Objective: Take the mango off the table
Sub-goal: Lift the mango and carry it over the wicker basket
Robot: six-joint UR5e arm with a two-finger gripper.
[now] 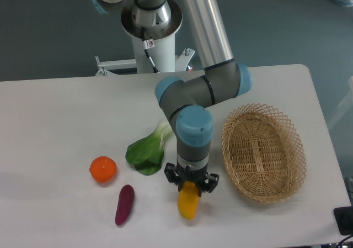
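Note:
The mango [188, 202] is a yellow-orange oval fruit lying on the white table [55, 126] near the front edge. My gripper [191, 186] points straight down over the mango's upper end, its black fingers on either side of the fruit and closed against it. The mango's top part is hidden between the fingers. I cannot tell whether the mango still rests on the table or is just off it.
A round orange fruit [103, 169] and a slim dark purple vegetable [124, 204] lie to the left of the mango. A green leafy vegetable [148, 151] lies just left of the arm's wrist. An oval wicker basket [263, 151] stands to the right.

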